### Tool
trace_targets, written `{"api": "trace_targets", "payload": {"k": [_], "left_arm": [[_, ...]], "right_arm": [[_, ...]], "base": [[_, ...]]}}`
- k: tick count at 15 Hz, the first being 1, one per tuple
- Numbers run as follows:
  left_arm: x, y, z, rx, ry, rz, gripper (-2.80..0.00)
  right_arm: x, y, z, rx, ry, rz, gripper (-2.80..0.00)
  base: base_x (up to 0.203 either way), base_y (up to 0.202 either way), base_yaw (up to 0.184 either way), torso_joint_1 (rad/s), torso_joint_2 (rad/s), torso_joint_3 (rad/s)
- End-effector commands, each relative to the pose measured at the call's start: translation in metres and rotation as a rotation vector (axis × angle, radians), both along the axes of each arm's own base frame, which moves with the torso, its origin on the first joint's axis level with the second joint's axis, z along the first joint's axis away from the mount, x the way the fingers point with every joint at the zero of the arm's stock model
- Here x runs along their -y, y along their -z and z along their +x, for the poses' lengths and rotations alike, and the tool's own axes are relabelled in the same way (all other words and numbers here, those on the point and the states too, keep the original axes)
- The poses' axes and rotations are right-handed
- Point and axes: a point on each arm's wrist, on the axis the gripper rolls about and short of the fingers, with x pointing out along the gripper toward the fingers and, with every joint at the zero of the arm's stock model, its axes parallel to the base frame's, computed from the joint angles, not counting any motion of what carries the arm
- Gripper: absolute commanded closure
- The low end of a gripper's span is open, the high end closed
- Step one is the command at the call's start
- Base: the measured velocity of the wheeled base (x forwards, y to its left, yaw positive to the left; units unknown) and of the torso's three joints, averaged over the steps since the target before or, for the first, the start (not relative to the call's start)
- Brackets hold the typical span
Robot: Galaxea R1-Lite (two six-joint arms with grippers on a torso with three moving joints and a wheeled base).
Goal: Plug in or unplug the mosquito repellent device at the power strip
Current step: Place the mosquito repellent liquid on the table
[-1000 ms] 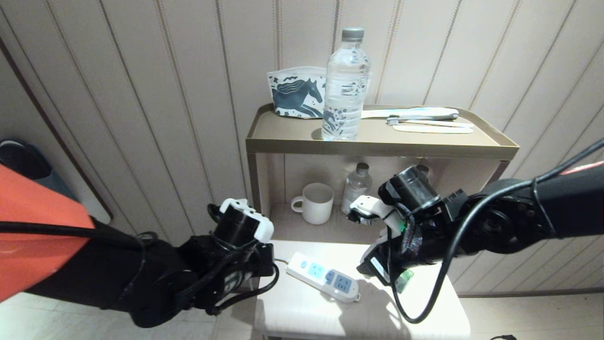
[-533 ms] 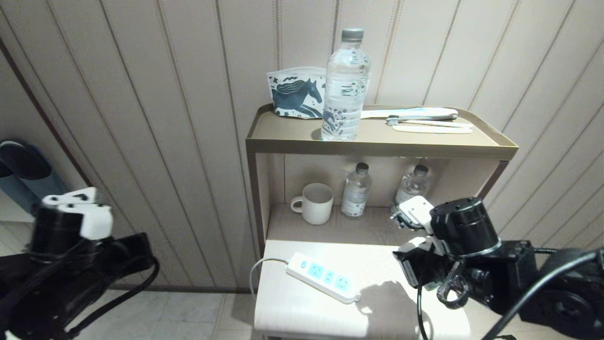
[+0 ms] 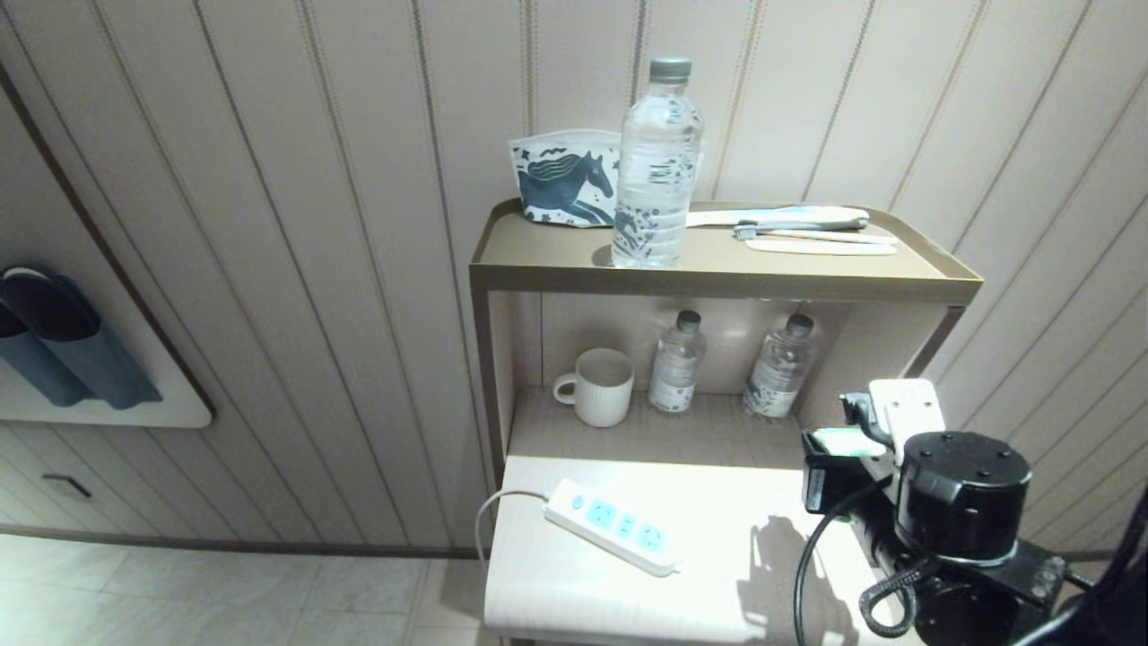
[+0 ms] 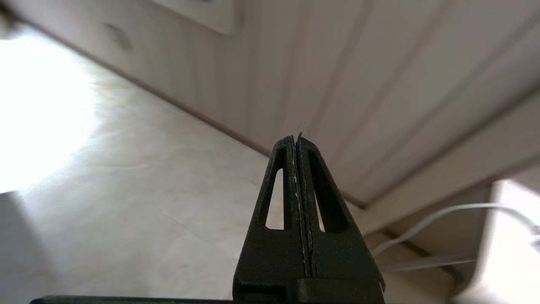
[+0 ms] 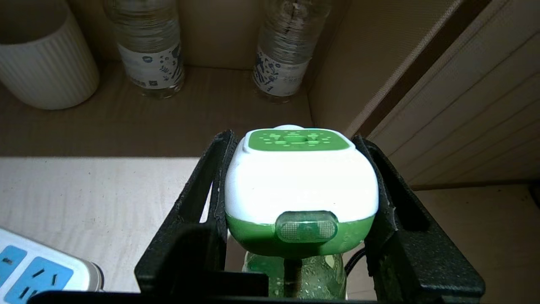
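On shelves: 3 bottles (image 3: 657, 161), 1 mug (image 3: 601, 386)

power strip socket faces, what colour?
Light blue on the white power strip; clearest in the head view.

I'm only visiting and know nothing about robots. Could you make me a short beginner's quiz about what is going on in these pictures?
1. True or false: the mosquito repellent device is plugged into the power strip.
2. What is the right pincer holding?
A. the mug
B. the mosquito repellent device
C. a water bottle
3. Fill in: the left pincer is ____ and holds nothing.

Key
1. False: the right pincer holds it up off the white table, beside the strip, whose sockets are all free.
2. B: its fingers clamp the white-and-green head from both sides.
3. Shut: its fingers are pressed together, over the floor.
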Motion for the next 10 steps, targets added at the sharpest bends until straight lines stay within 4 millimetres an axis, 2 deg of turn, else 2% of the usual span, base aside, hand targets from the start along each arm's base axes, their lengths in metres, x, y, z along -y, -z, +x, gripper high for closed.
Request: {"api": "trace_targets", "payload": {"k": [1, 5, 8, 10], "left_arm": [[-0.009, 0.02, -0.044, 0.089, -0.088, 0.024, 0.0], [-0.008, 0.058, -0.04, 0.024, -0.189, 0.169, 0.0], [-0.006, 0.065, -0.058, 0.192, -0.188, 0.223, 0.0], [-0.004, 0.067, -0.059, 0.226, -0.052, 0.272, 0.0]], "right_arm": [[0.0, 0.021, 0.0, 0.005, 0.014, -0.008, 0.0], [-0.001, 0.021, 0.004, 0.012, 0.01, -0.006, 0.0], [-0.002, 0.022, 0.003, 0.013, 0.004, 0.001, 0.0], [-0.003, 0.025, 0.002, 0.0, 0.002, 0.003, 0.0]], "base": [[0.0, 0.0, 0.0, 0.0, 0.0, 0.0], [0.0, 0.0, 0.0, 0.0, 0.0, 0.0], [0.0, 0.0, 0.0, 0.0, 0.0, 0.0], [0.0, 0.0, 0.0, 0.0, 0.0, 0.0]]}}
